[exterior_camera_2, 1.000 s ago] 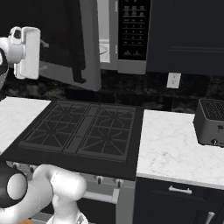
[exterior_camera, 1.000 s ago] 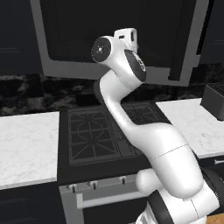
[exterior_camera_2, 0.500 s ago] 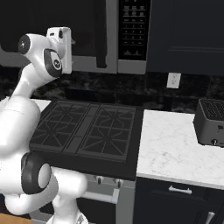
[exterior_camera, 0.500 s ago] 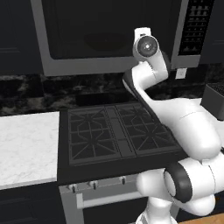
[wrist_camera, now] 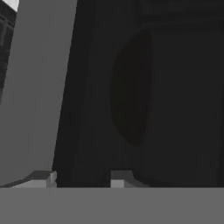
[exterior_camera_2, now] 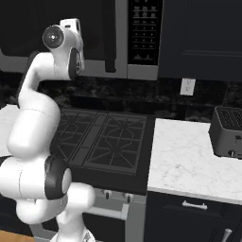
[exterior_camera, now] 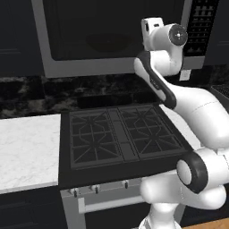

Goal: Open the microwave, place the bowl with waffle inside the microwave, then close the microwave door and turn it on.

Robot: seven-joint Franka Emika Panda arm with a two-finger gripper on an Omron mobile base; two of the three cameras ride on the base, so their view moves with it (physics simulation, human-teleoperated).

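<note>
Close ahead of the fingertips [wrist_camera: 43, 178], dark glass of the microwave door [exterior_camera: 112, 36], apparently shut flush.

Fingers parted, gripping nothing, raised and aimed straight at the microwave [exterior_camera_2: 94, 38], likely so as to push the door home or shift to the button panel [exterior_camera_2: 144, 30]. Beside one finger, the grey door frame [wrist_camera: 37, 87]; beyond both, a dim oval shape behind the glass, possibly the bowl [wrist_camera: 131, 87] already inside, though too dark to confirm. Waffle not made out. Below the hand, the stove [exterior_camera: 120, 134]; off to the side, a toaster [exterior_camera_2: 228, 131]. Turning on seems the step remaining.
</note>
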